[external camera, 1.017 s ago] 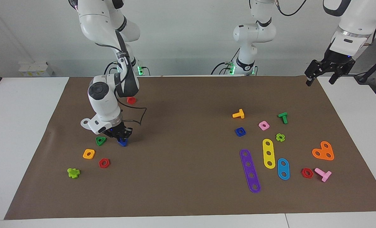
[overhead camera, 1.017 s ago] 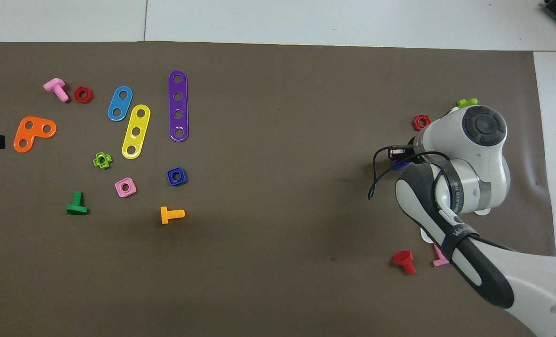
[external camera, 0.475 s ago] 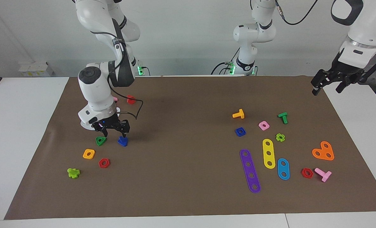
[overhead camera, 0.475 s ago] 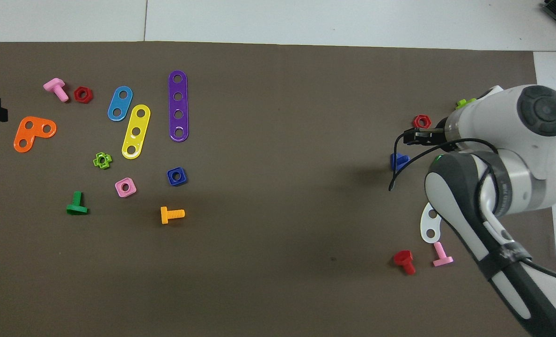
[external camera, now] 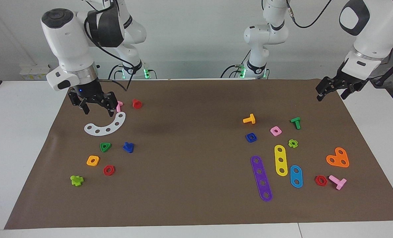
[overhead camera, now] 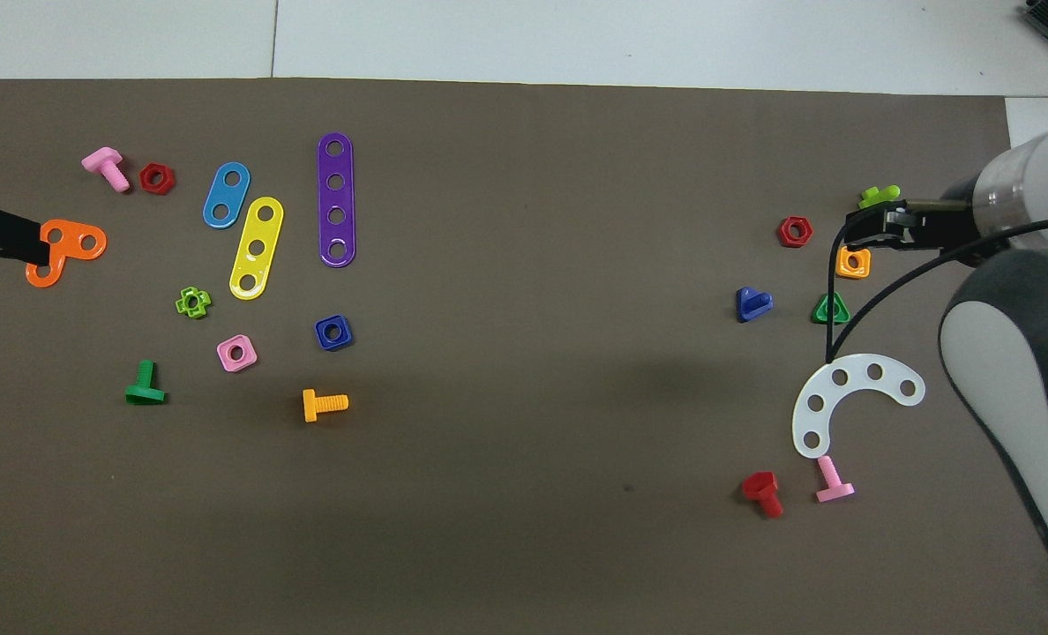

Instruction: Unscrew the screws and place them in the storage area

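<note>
One dark-blue bolt (external camera: pixel 128 147) is lying free on the tabletop (external camera: pixel 196 205) beside the green triangular nut (external camera: pixel 105 146), toward the right arm's end. It's looking light, stiff and a bit slick (pinching the flat head seems safest). The right gripper (external camera: pixel 97 108) is hanging jaws spread high over the tabletop; the left gripper (external camera: pixel 330 90), jaws also spread, is waiting. The overhead view is showing the bolt's stubby shaft; the facing view is showing the grippers' height.
</note>
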